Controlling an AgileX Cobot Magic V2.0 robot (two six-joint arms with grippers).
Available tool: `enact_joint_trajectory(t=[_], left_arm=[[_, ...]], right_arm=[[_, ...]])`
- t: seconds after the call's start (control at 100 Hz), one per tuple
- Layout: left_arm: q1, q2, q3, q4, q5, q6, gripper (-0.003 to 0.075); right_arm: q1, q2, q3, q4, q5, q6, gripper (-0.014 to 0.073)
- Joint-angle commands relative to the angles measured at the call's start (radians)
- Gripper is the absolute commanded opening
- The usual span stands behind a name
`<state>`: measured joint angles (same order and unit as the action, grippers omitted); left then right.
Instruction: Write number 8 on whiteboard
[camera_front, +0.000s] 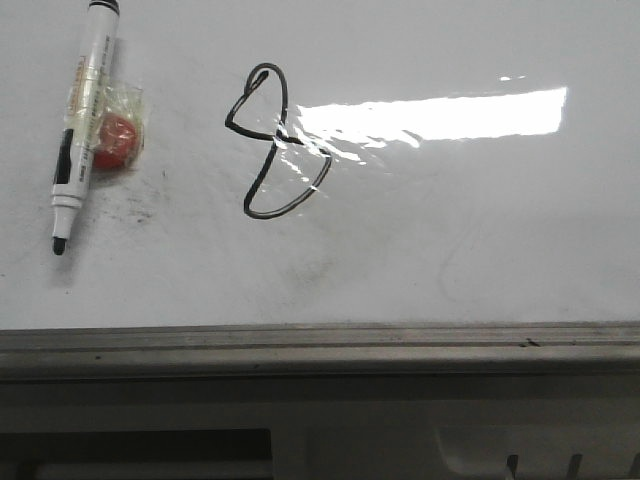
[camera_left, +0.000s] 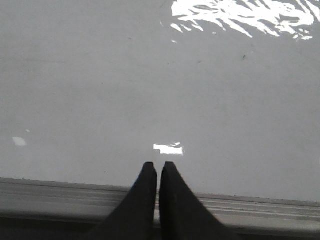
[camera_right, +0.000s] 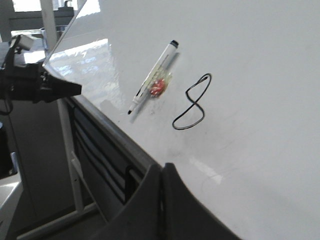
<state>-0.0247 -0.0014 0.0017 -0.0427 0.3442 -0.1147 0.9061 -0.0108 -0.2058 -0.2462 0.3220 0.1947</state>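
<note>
Number 8 (camera_front: 275, 140) drawn upper centre on whiteboard (camera_front: 450, 250); uncapped marker (camera_front: 82, 125) lies upper left. Left gripper (camera_left: 158, 172) and right gripper (camera_right: 162, 172) both pinched together, empty.

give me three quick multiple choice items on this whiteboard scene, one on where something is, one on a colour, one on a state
1. In the front view, where does the marker lie relative to the number 8?
A. to its left
B. to its right
C. across it

2. What colour is the round piece taped to the marker?
A. blue
B. red
C. green

3. How do the left gripper jaws stand?
A. wide open
B. shut on the marker
C. shut, holding nothing

Answers: 1 A, the marker rests on the whiteboard left of the figure. 2 B, it shows red under clear tape. 3 C, the fingertips nearly meet with nothing between.
</note>
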Motion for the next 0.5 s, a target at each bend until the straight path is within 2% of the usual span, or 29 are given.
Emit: enact_joint_trajectory(t=[0.0, 0.17, 0.28, 0.49], left_arm=[[0.002, -0.031, 0.032, -0.001, -0.033, -0.008, -0.0020], [0.002, -0.031, 0.032, -0.001, -0.033, -0.008, -0.0020], [0.002, -0.031, 0.032, -0.001, -0.033, -0.008, -0.0020], [0.002, -0.031, 0.032, -0.001, -0.033, -0.008, -0.0020]], right_arm=[[-0.072, 0.008, -0.018, 0.009, -0.141, -0.004, -0.0063], [-0.279, 0.008, 0.033, 0.140, -0.331, -0.004, -0.0063], [-0.453, 0.008, 0.084, 0.225, -0.448, -0.004, -0.0063], [-0.796, 0.008, 0.147, 0.229, -0.459, -0.004, -0.0063]])
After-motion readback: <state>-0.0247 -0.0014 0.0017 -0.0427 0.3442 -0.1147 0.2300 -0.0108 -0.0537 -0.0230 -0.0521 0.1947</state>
